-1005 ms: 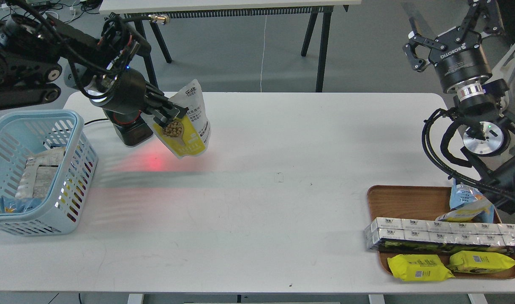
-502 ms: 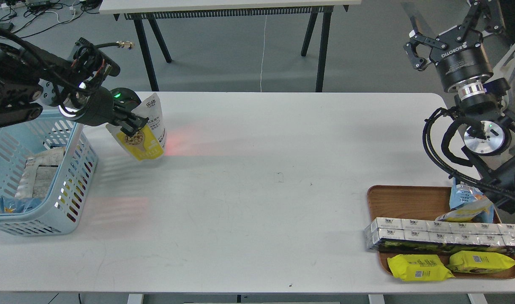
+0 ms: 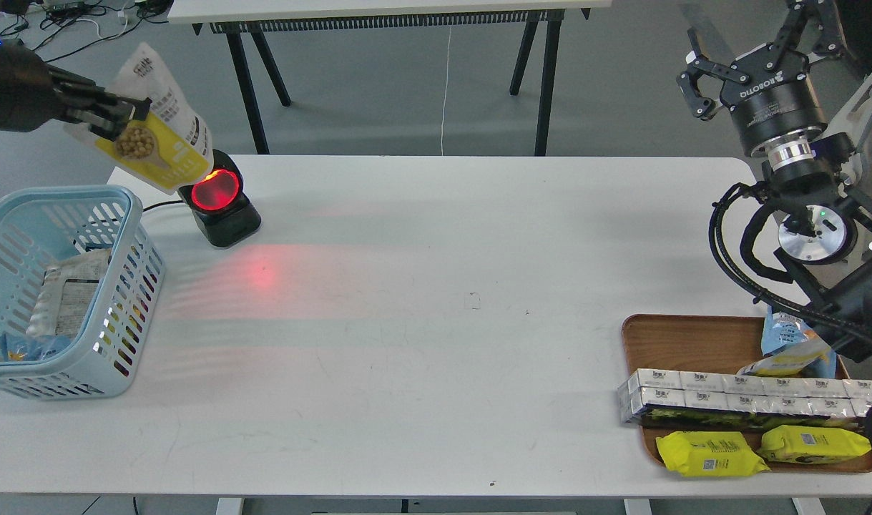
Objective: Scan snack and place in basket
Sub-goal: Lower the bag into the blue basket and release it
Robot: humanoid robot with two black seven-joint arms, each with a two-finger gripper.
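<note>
The snack pouch (image 3: 160, 125), yellow and white-grey with a picture of pale round beans, hangs tilted in the air at the far left. My left gripper (image 3: 124, 114) is shut on it, above and behind the light blue basket (image 3: 124, 214). The pouch is left of the black scanner (image 3: 219, 204), whose window glows red. The basket stands at the table's left edge and holds a few packs. My right gripper (image 3: 743, 54) is open and empty, raised high at the far right.
A brown tray (image 3: 682, 343) at the front right holds white cartons (image 3: 743, 393), two flat bright-yellow packs (image 3: 707, 452) and a blue-and-yellow bag (image 3: 790, 343). A red glow lies on the white table (image 3: 436, 286) near the scanner.
My left gripper has carried the pouch from in front of the scanner leftward and then up, to above the basket's far side. The scanner is now mostly uncovered. The right arm has barely moved.
</note>
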